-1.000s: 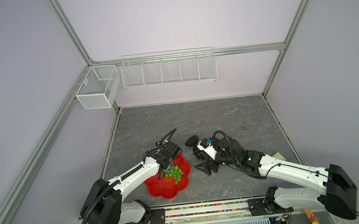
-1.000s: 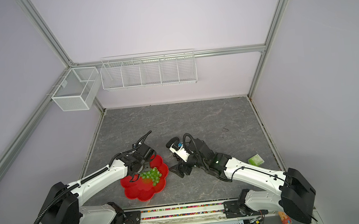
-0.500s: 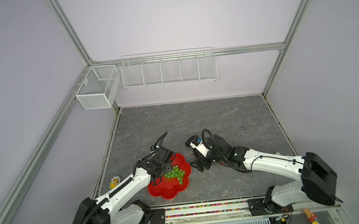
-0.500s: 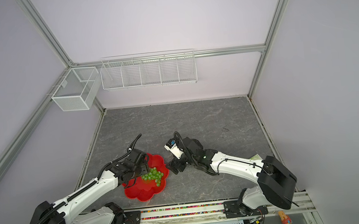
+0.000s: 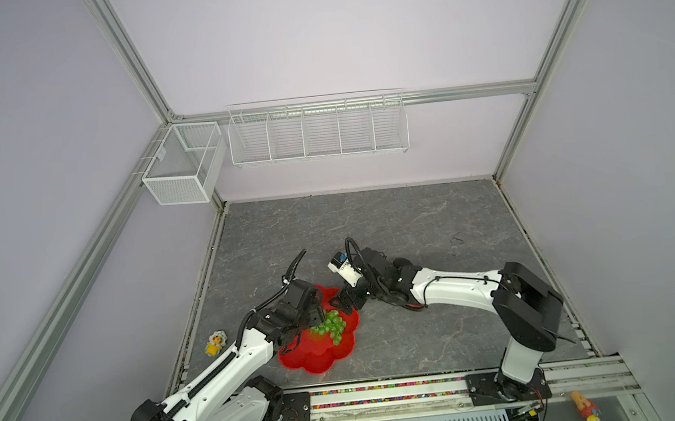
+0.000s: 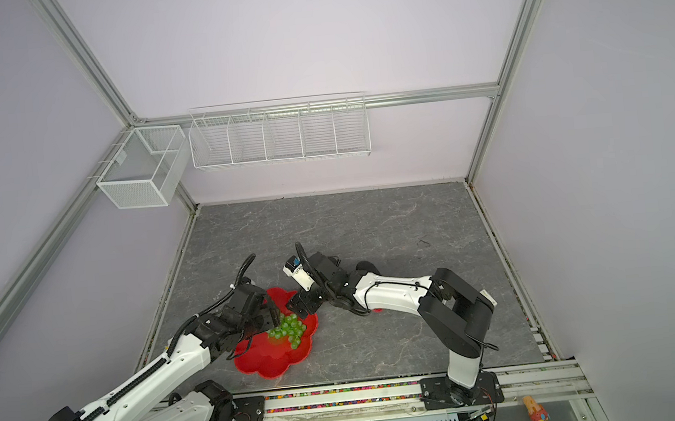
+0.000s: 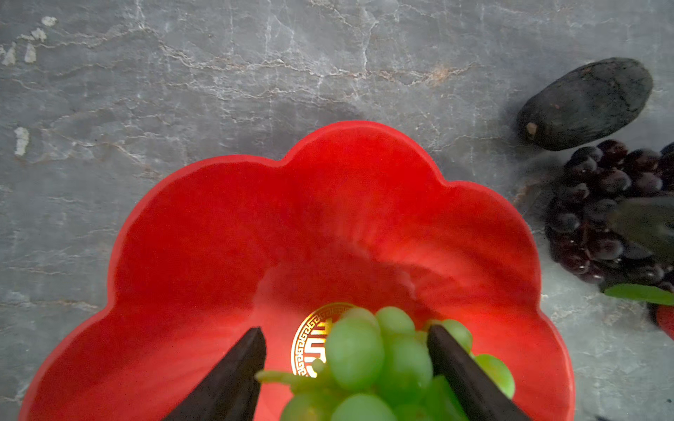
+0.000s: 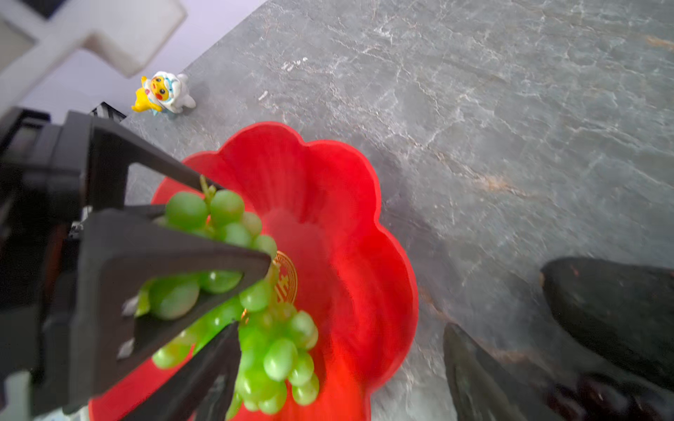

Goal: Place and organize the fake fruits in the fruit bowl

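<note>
- one red flower-shaped fruit bowl (image 5: 319,357) sits on the grey table (image 5: 370,225), near the front rail (image 5: 384,387).
- off to its left a little yellow toy figure (image 5: 215,342) stands by the table edge.
- the green grape bunch (image 5: 332,326) lies in the bowl, over the gold centre mark (image 7: 310,350).
- the left gripper (image 7: 344,330) is low over the bunch, fingers (image 7: 233,375) spread apart, grapes between them, one finger clear of the fruit.
- the right gripper (image 8: 341,328) hangs at the bowl's far rim, jaws wide apart.
- just outside the bowl on that side lie a dark purple grape bunch (image 7: 601,215) with a green leaf (image 7: 638,293) and a blackish avocado (image 7: 587,104) close beside it.
- far back, two white wire baskets (image 5: 317,128) hang on the wall.
</note>
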Available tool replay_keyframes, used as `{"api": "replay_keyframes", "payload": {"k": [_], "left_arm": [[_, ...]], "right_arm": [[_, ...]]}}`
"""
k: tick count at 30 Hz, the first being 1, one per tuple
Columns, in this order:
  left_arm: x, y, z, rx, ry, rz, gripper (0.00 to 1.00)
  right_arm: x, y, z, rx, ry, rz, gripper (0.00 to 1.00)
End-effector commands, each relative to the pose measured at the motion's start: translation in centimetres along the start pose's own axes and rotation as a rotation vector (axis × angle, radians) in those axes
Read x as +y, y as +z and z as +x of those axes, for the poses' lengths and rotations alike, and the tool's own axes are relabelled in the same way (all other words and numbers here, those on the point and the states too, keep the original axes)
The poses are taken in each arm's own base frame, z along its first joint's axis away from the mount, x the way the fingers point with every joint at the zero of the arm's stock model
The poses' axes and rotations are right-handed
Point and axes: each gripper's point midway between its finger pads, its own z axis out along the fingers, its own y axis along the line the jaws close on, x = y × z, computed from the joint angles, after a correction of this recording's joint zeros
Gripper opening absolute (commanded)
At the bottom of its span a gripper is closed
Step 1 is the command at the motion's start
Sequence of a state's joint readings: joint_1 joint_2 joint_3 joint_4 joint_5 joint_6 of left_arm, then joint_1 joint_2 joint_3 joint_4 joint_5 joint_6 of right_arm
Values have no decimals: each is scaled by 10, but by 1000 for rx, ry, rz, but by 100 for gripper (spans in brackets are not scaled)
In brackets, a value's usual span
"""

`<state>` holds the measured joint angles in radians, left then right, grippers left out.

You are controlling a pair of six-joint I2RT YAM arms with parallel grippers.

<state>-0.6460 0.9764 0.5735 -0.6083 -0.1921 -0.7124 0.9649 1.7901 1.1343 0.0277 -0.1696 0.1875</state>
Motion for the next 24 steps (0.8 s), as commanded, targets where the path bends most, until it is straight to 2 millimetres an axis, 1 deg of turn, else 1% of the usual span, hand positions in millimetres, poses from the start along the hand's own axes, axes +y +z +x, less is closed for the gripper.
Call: {"api": "replay_keyframes", "payload": {"k": [1,7,12,19,24], "left_arm": [[-5,-5,-5,-23,4,36,71],[-7,-8,-8,-36,1,53,71],[-8,-7,-10,-48,-6,55,72],[-2,-4,-13,-70,-24,20,74],[-7,0,-11,-53,-6,32,76]], "right_arm": [[14,10,-13,-17,-7,-61,88],[27,24,-11,6,-15,-116,88],[39,30,-7,36,-34,-163,88],[57,19,-4,43,-71,-214,88],[73,14,-11,13,-83,-298,88]]}}
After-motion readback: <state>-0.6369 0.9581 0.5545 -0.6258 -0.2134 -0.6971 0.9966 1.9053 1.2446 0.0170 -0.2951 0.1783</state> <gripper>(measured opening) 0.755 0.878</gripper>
